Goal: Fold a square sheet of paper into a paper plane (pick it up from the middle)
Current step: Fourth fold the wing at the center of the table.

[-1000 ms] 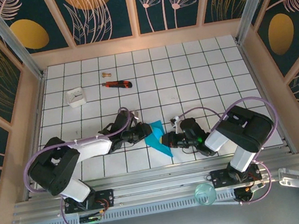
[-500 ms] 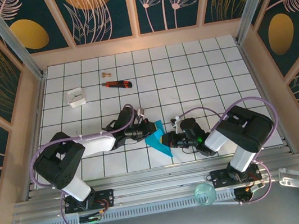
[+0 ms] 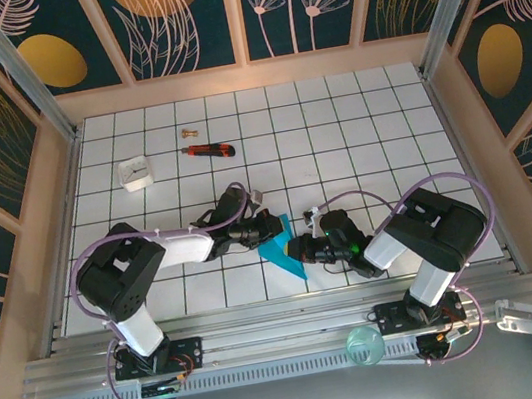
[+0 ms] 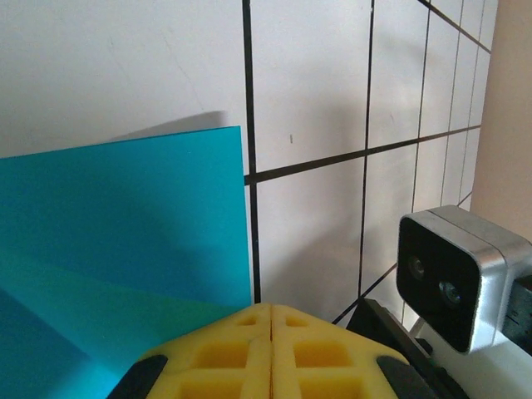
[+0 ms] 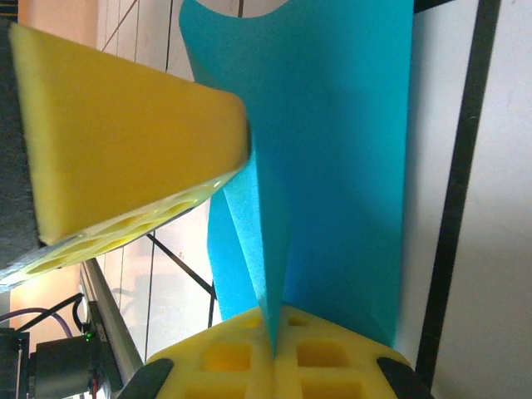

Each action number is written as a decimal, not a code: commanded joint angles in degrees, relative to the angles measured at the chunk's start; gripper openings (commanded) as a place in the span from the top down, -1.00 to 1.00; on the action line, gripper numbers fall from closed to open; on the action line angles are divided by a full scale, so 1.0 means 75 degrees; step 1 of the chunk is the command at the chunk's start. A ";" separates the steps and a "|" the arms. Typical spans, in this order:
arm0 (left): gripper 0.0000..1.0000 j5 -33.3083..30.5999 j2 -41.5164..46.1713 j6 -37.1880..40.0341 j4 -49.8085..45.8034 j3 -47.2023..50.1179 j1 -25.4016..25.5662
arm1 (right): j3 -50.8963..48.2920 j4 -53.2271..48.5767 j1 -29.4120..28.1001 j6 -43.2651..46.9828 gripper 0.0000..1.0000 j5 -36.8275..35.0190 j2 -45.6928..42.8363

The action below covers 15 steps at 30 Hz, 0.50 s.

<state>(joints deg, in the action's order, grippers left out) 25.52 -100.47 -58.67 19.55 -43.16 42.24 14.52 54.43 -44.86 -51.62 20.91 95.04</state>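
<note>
Okay, you're working low near the front of the tiled table (image 3: 359, 144), both arms meeting over the teal paper sheet (image 3: 280, 246), which is lying as a small creased shape between the two grippers. Your right gripper (image 3: 296, 250) is clamping it: in the right wrist view the yellow pads are sitting closed and a raised fold of the sheet is running straight into the seam between them. The foam is hiding how deep the paper goes. Your left gripper (image 3: 267, 228) is sitting at the sheet's far-left side with its pads pressed together, no gap. In the left wrist view the paper's straight edge is ending just left of that seam, so no paper is showing between them. Whether the pads are touching the sheet underneath is hidden. One left foam finger (image 5: 125, 141) is showing big and blurred in the right wrist view, touching or just beside the raised fold, can't tell which. The right wrist's camera housing (image 4: 455, 278) is poking in, cut off at the frame edge. From above, the arms are covering much of the sheet, so its outline is hard to make out. Well apart on the far side, a red-and-black utility knife (image 3: 209, 150), a white block (image 3: 135, 172) and a tiny brass-coloured item (image 3: 186, 131), too small to identify, are lying.
</note>
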 commanded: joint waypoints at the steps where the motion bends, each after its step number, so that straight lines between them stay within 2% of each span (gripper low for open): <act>1: 0.81 0.0189 -0.0169 0.0137 0.0226 -0.0176 0.0037 | -0.0061 -0.1081 0.0052 -0.0050 0.98 -0.0409 0.0182; 15: 0.80 0.0248 -0.0488 0.0217 0.0281 -0.0266 0.0036 | -0.0017 -0.1281 0.0053 -0.0120 0.91 -0.0502 0.0145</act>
<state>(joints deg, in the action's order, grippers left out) 26.61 -102.83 -58.48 20.43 -43.99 42.24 14.98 53.56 -44.86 -52.07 20.78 95.00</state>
